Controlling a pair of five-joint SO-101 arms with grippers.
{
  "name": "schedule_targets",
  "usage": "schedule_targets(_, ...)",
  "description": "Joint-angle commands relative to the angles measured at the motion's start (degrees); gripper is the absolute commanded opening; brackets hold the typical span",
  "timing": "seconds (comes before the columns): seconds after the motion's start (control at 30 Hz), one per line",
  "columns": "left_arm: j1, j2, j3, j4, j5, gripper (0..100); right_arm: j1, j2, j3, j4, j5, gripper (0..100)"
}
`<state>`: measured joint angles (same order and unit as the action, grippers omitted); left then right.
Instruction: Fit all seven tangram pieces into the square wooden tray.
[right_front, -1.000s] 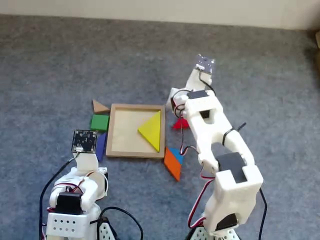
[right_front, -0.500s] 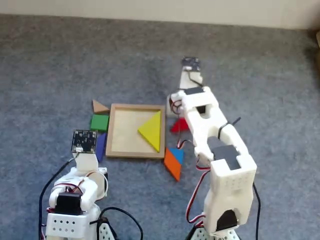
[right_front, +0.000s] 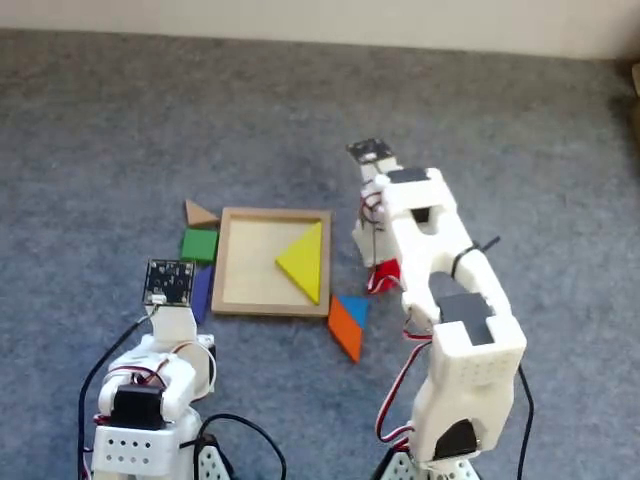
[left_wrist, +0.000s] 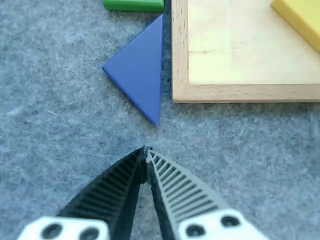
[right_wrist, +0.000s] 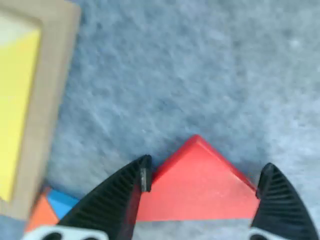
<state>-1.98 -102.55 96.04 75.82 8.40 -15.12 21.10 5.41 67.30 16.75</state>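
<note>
Left gripper (left_wrist: 146, 155) rests closed and empty, the blue triangle (left_wrist: 140, 75) just ahead of its tips, while the right gripper (right_wrist: 206, 175) stands wide open astride the red triangle (right_wrist: 200, 197), seemingly a light, stiff, smooth piece best pinched low across its edges, since slanted sides may squirt free.

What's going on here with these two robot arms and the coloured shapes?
It's a tangram puzzle. Only the yellow triangle lies in the wooden tray. The right gripper is open astride the red triangle, beside the tray. The left gripper is shut, near the blue triangle lying just outside the tray.
</note>
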Motion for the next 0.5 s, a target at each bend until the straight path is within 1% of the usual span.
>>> schedule_targets(0.0,-0.8,-1.1,1.2,0.2,0.0,0,2.2,-5.8,-0.7,2.0,6.0,32.4)
schedule_targets(0.07,-0.8,-1.1,1.2,0.2,0.0,0,2.6,-7.6,-0.5,3.7,9.3,32.4)
schedule_targets(0.17,-0.8,-1.1,1.2,0.2,0.0,0,2.6,-10.0,-0.5,9.5,14.6,32.4)
schedule_targets(0.23,-0.8,-1.1,1.2,0.2,0.0,0,2.7,-11.5,-0.5,12.8,16.7,32.4)
schedule_targets(0.47,-0.8,-1.1,1.2,0.2,0.0,0,2.8,-19.6,-0.6,14.3,16.7,32.4)
